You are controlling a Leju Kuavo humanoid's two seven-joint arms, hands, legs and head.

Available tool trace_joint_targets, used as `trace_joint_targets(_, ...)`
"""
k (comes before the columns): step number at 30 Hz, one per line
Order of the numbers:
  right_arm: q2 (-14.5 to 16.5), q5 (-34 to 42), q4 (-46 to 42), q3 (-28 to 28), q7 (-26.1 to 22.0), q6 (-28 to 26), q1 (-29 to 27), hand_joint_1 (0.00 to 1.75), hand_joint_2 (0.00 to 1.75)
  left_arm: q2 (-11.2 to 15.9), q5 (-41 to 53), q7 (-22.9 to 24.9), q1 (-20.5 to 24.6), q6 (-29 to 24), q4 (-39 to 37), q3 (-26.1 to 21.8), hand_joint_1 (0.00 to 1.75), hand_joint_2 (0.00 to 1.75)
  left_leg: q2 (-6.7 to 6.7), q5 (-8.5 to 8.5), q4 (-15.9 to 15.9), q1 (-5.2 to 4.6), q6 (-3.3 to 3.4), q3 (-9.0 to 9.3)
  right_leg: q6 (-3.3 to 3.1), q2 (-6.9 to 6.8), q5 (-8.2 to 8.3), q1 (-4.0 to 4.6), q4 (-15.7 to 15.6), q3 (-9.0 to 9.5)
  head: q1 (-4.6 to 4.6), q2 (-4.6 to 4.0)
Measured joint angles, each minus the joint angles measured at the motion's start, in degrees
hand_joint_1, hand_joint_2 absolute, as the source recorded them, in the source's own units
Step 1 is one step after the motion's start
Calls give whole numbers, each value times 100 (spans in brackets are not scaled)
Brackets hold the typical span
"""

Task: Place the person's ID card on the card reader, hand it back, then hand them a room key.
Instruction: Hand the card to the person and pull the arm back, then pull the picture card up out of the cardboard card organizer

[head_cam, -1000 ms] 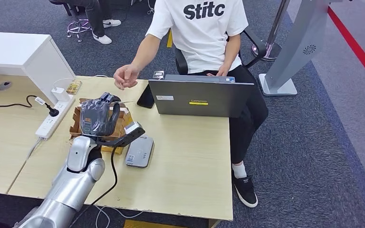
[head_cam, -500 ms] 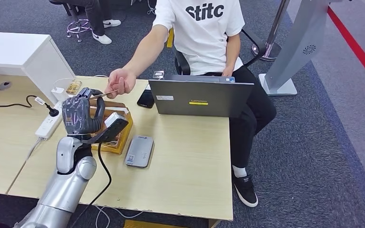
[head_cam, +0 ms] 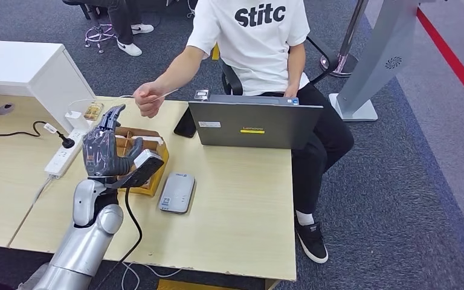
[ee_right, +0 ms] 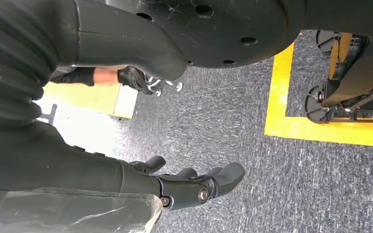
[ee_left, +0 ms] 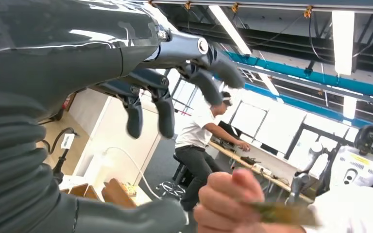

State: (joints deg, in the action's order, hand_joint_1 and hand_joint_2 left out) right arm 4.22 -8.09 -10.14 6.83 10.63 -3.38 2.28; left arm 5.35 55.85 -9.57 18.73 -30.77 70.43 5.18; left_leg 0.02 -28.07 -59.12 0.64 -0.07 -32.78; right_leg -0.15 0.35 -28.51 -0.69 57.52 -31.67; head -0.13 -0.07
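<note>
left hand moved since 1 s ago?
Yes. The left hand has shifted a little and risen slightly, with fingers now spread. The person's hand holds the card.

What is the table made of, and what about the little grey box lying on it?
The table looks like pale wood or wood-look board: matte, with faint grain and a light edge strip. The little grey box, probably the card reader, looks like smooth plastic: rounded corners, a soft sheen and a small label.
</note>
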Motion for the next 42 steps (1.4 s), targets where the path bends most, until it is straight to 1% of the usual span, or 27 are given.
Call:
trace_joint_targets(4,0,-20,0,4,-5,45,-3,0,175,2,66,-57,-88,199,68,0,0,175,0,3,0,0,0,1,-1,0,2,0,0,1,-1,0)
trace_joint_targets(6,0,-25,0,7,-9,62,-4,0,175,10,124,-71,-123,391,93,2,0,175,0,4,0,0,0,2,-1,0,2,0,0,1,-1,0)
trace_joint_targets(9,0,-32,0,14,-41,77,-8,0,175,87,213,-84,-160,948,117,64,0,175,1,4,0,0,0,2,-1,0,2,0,0,1,-1,0)
trace_joint_targets(12,0,-32,0,37,-65,88,-15,0,175,264,340,-80,-199,1684,119,217,0,175,1,3,0,0,0,2,-1,1,2,0,0,0,-1,0)
trace_joint_targets(15,0,-32,0,54,-72,89,-31,0,175,469,548,-14,-260,2079,119,374,0,175,2,3,1,1,0,1,-1,2,2,0,0,-2,-1,0)
trace_joint_targets(20,0,-36,0,80,-67,101,-37,0,175,749,765,98,-318,2268,115,567,0,175,1,3,1,1,0,0,-1,1,2,0,0,-3,-1,0)
trace_joint_targets(23,0,-37,0,92,-66,125,-40,0,175,870,801,137,-339,2315,110,637,0,175,1,3,1,1,0,0,-1,1,2,0,0,-2,-1,0)
trace_joint_targets(30,0,-52,0,109,-90,165,-40,0,175,995,797,131,-342,2361,81,689,0,175,1,3,1,0,0,0,-1,1,2,0,0,-2,-1,0)
trace_joint_targets(42,0,-246,0,126,-51,173,-40,0,175,1321,696,32,-365,2778,-33,789,0,175,1,3,2,1,0,0,-1,1,2,1,0,-3,-1,0)
